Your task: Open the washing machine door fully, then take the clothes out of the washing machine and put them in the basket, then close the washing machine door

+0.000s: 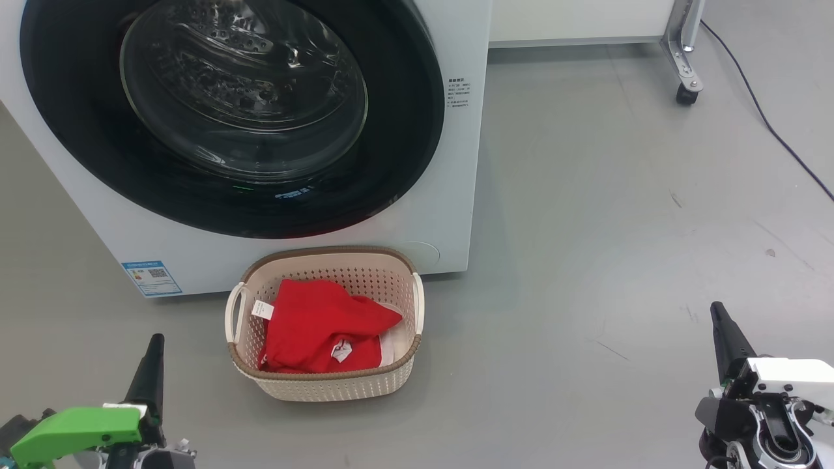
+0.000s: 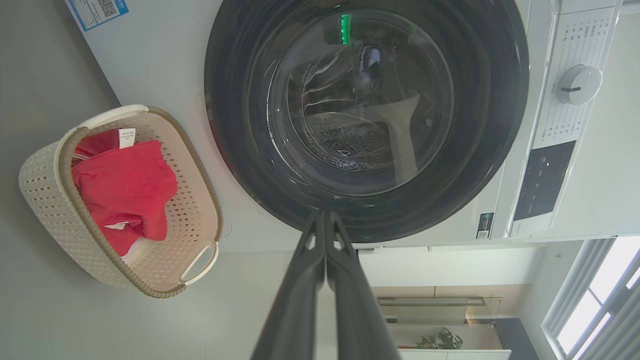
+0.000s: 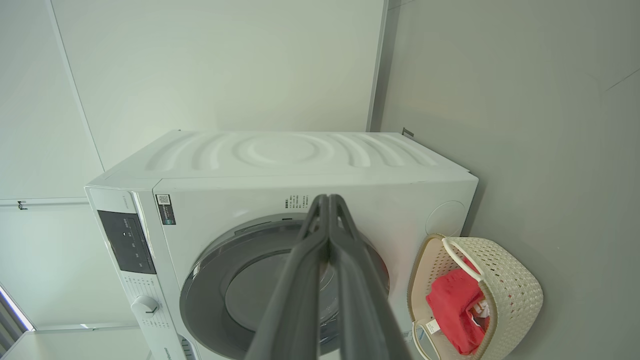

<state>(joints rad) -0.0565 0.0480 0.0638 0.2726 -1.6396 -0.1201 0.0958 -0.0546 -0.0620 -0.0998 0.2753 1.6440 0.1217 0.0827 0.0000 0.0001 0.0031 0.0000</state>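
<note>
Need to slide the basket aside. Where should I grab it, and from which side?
Probably best the white handle on the basket's left end, coming down from above with the left gripper. That loop stands off the rim, leaving a gap for one finger, and it faces that arm. The clothes fill the middle.

I can't make out a single word from here. The washing machine (image 1: 456, 195) carries a blue label (image 1: 151, 278) with a QR code low on its front. A block of small dark print (image 1: 458, 94) sits near the front's right edge, and a dark sticker (image 3: 165, 209) bears another QR code. Its control panel (image 2: 565, 120) has rows of tiny print, possibly programme names. A white tag (image 1: 262, 311) on the clothes (image 1: 313, 326) shows faint marks.
</note>
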